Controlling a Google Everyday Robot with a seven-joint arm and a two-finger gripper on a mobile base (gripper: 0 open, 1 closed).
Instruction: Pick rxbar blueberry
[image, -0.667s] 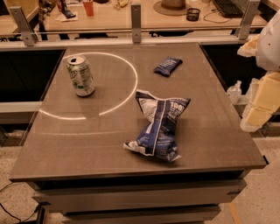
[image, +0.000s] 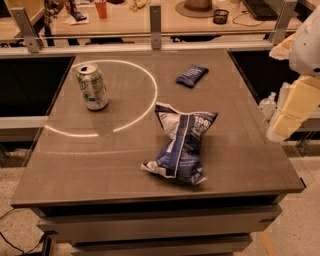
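Observation:
The rxbar blueberry (image: 192, 75) is a small flat dark navy wrapper with white lettering. It lies on the far right part of the grey table top (image: 100, 160). My gripper (image: 294, 109) shows as cream-coloured parts below the white arm, at the right edge of the camera view. It hangs beyond the table's right side, apart from the bar and nearer to me than it. Nothing shows in the gripper.
A large crumpled blue-and-white chip bag (image: 182, 142) lies in the middle of the table, nearer than the bar. A green-and-white soda can (image: 92, 86) stands upright at the far left. A rail with metal posts (image: 155, 20) runs behind the table.

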